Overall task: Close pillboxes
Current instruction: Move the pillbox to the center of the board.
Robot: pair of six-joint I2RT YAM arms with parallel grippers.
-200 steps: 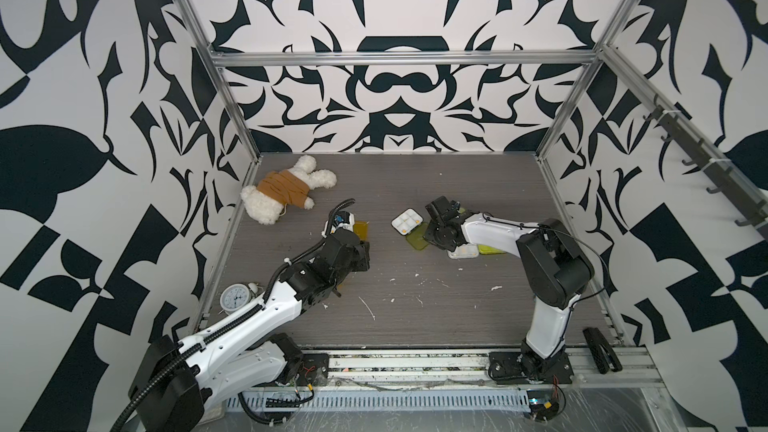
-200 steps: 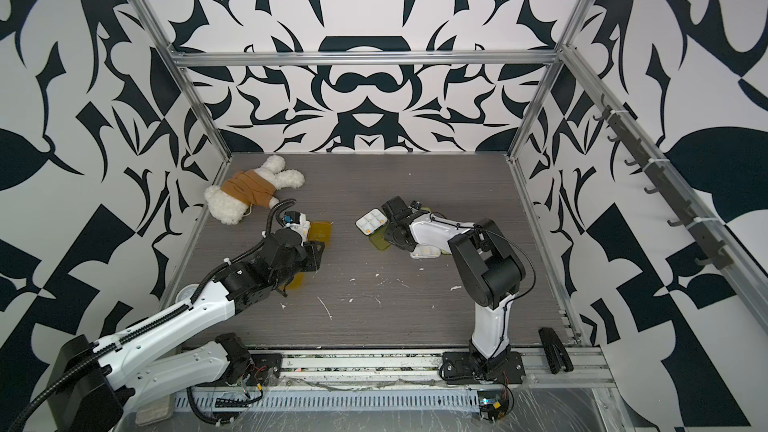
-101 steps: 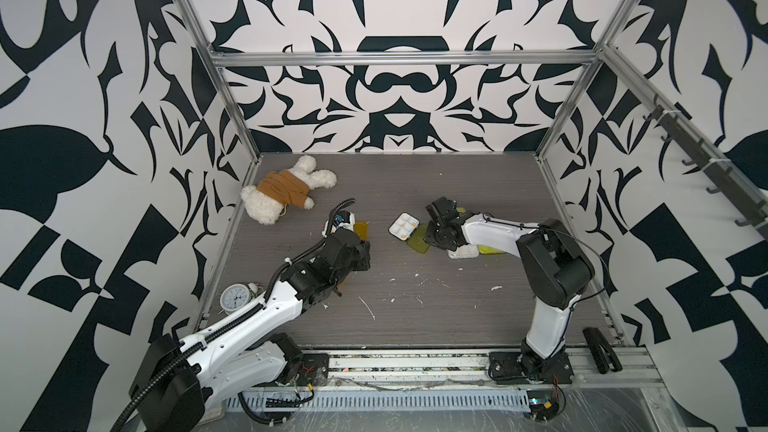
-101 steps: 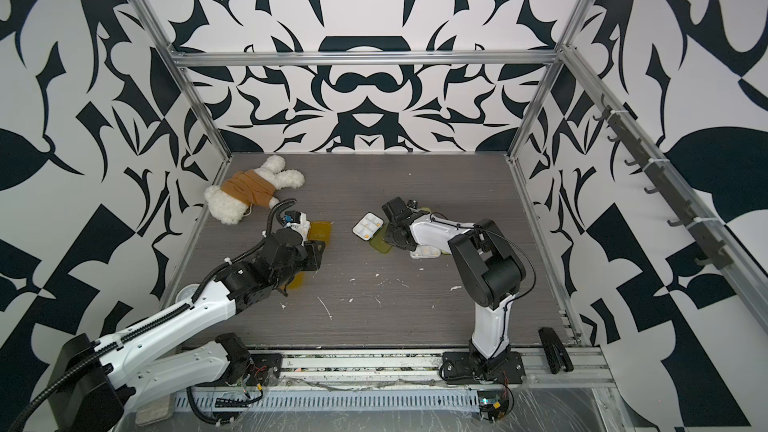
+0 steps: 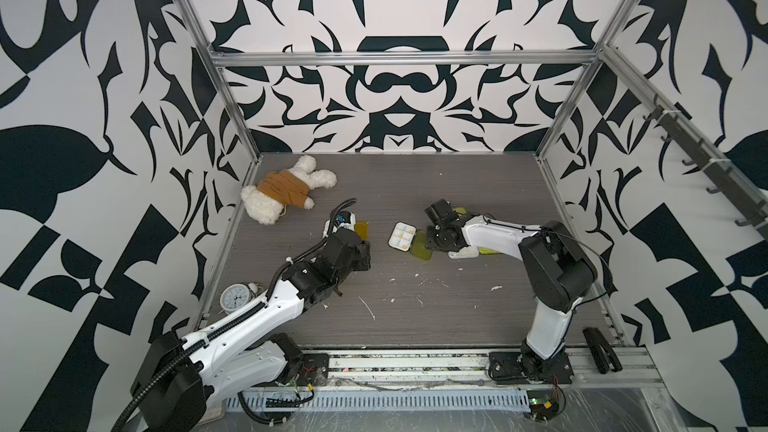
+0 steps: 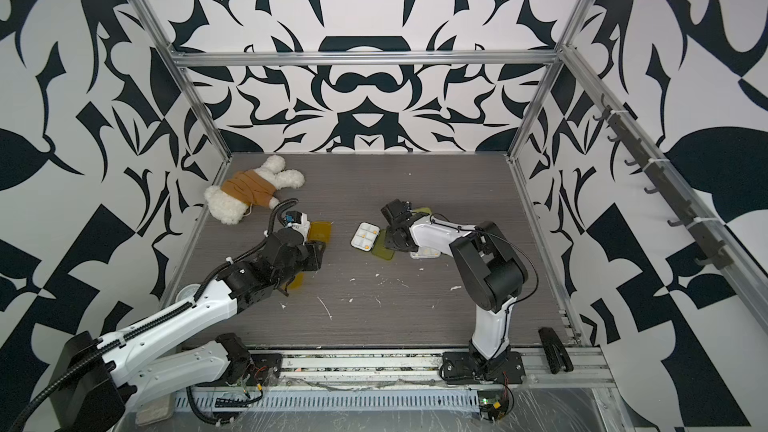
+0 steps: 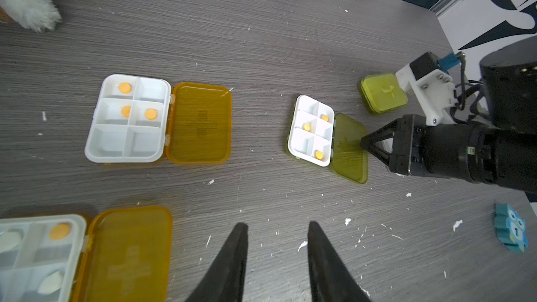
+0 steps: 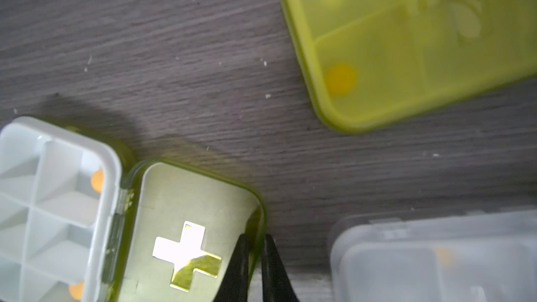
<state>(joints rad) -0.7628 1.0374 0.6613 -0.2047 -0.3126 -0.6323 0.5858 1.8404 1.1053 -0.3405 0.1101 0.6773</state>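
Standing here, the step in hand looks like closing the small open pillbox [image 7: 312, 130] in front of the right arm. The right gripper [image 8: 255, 238] has its black fingers [image 8: 241, 257] almost together, with the free rim of the yellow-green lid [image 8: 186, 216] pinched between them. The lid lies flat on the table, and the white tray [image 8: 52, 207], with orange pills in some compartments, sits hinged to it on the side away from the gripper. A closed yellow-green pillbox [image 8: 406, 39] lies near the fingers, apart from the lid. A clear pillbox [image 8: 436, 257], which looks closed, lies just beside them. The left gripper [image 7: 276, 257] hangs over bare table with its fingers apart and nothing between them. One open amber pillbox [image 7: 40, 257] lies just beside it, and a second amber pillbox [image 7: 128, 117], also open, lies farther out past its fingertips. I judge the task barely halfway, with three lids lying back. The next move calls for drawing the still-open box toward the front of the table by the pinched rim, turning it on the way, and then letting go. The box is light, so it may tip unless the pull is gentle.
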